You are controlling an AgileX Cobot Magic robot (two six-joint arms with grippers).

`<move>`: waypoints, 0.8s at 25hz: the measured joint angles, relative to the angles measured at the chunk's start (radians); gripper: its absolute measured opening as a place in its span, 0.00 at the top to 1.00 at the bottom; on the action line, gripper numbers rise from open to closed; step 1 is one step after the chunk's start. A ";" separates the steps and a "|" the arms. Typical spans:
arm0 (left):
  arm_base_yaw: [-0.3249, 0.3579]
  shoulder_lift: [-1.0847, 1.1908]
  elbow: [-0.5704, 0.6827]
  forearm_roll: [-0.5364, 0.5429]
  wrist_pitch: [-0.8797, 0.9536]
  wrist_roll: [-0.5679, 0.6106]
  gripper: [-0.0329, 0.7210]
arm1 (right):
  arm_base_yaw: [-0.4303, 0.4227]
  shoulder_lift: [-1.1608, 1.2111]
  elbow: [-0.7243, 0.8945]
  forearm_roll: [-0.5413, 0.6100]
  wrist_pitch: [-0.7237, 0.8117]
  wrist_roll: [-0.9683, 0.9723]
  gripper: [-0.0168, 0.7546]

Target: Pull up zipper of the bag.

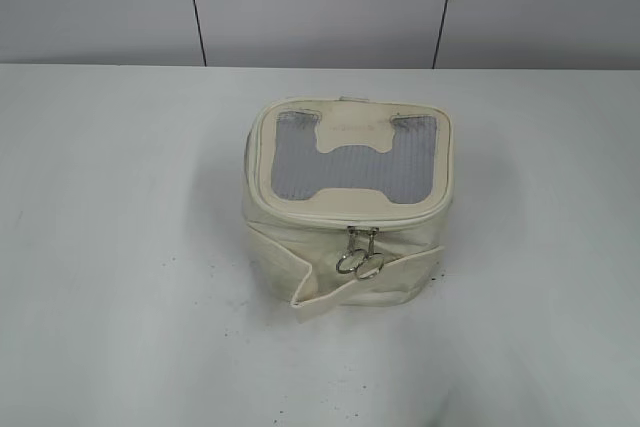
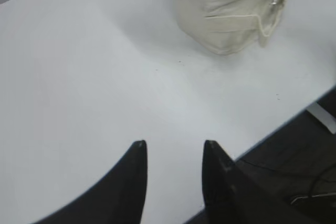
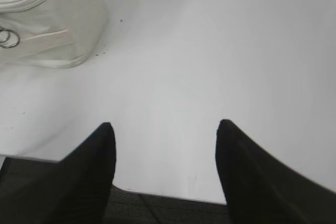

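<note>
The cream-white boxy bag [image 1: 345, 247] stands in the middle of the white table, with a grey mesh top panel [image 1: 355, 157] and a bone-shaped patch. The zipper track [image 1: 330, 212] runs round its top rim. Two silver ringed pulls [image 1: 360, 259] hang side by side at the front, over a loose cream band [image 1: 330, 292]. The bag also shows in the left wrist view [image 2: 231, 14] and the right wrist view [image 3: 47, 24]. My left gripper [image 2: 173, 142] is open and empty, far from the bag. My right gripper [image 3: 163, 124] is open and empty near the table's front edge. Neither arm shows in the exterior view.
The white table [image 1: 120, 247] spreads bare around the bag. A grey panelled wall [image 1: 320, 2] stands behind it. The table's front edge [image 3: 157, 195] shows in the right wrist view, and dark floor [image 2: 294, 171] lies beyond it in the left wrist view.
</note>
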 joint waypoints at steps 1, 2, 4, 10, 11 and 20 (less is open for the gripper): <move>0.053 0.000 0.000 -0.001 0.000 0.000 0.59 | -0.033 -0.001 0.000 0.000 0.000 0.000 0.40; 0.110 0.000 0.000 -0.001 0.000 0.000 0.59 | -0.071 -0.001 0.000 0.000 0.000 0.000 0.40; 0.212 0.000 0.000 -0.001 0.000 0.000 0.59 | -0.132 -0.001 0.000 0.000 -0.001 0.000 0.40; 0.432 -0.005 0.000 -0.001 0.000 0.000 0.59 | -0.175 -0.056 0.000 0.000 -0.002 0.000 0.40; 0.441 -0.013 0.001 -0.001 -0.001 0.000 0.59 | -0.175 -0.080 0.001 0.000 -0.002 0.000 0.40; 0.446 -0.163 0.002 0.002 -0.004 0.000 0.59 | -0.175 -0.128 0.003 0.007 -0.004 0.000 0.40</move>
